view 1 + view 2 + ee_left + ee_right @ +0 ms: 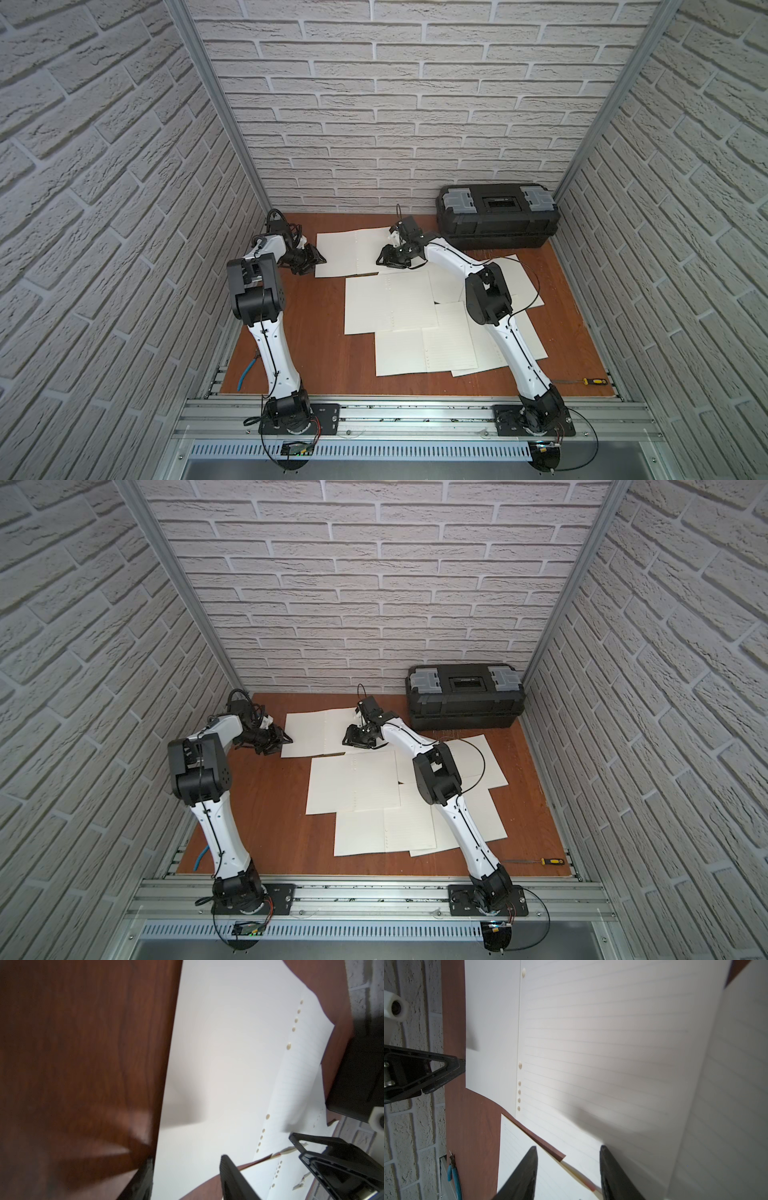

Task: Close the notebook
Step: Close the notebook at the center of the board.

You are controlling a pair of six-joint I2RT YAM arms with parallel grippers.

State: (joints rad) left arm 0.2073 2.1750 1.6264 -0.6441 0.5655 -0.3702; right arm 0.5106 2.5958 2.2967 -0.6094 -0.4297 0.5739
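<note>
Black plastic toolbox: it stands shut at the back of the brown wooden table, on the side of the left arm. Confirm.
Wrong. The black plastic toolbox stands shut at the back of the brown wooden table, on the side of the right arm; both top views show it.

Overhead pair; wrist close-ups sharing notebook (218, 1053)

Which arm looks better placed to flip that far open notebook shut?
Probably the left. The left gripper sits at the outer page edge of the notebook, jaws open around it, ready to pinch and fold over. The right gripper hovers open above the opposite page, gripping nothing.
</note>
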